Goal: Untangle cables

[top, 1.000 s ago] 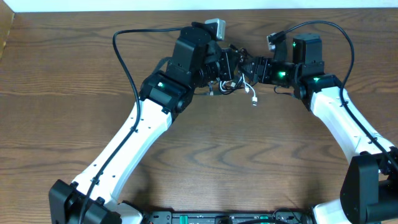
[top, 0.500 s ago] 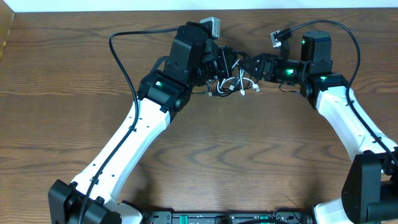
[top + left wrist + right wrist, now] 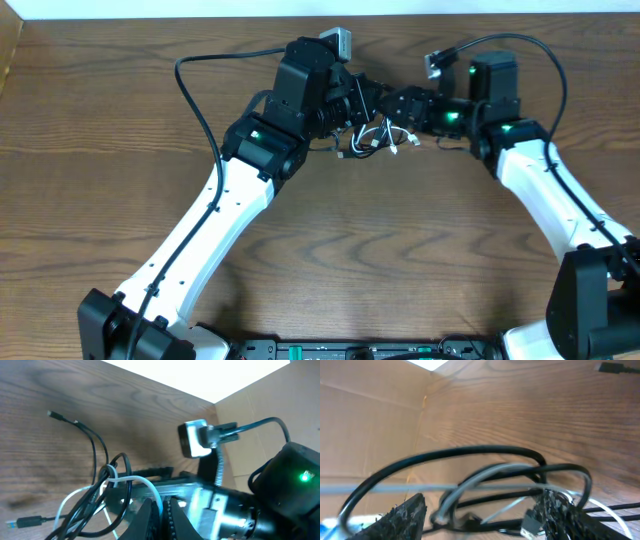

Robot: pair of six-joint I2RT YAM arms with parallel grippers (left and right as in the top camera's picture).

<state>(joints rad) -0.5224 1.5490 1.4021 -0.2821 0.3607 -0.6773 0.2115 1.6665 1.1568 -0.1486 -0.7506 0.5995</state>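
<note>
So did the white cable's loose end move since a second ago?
Yes. In the overhead view the white cable has its loose end higher than before, closer to the far edge of the table, and slightly further right.

Overhead evenly lit & sharp w/ soft shadows; wrist views blown-out at top, right-wrist cables [image 3: 490, 449] blurred.

Black and white cables [image 3: 475, 450] loop between the right gripper [image 3: 482, 516] and its wide-apart fingers — wooden table [image 3: 560, 405] behind.
</note>
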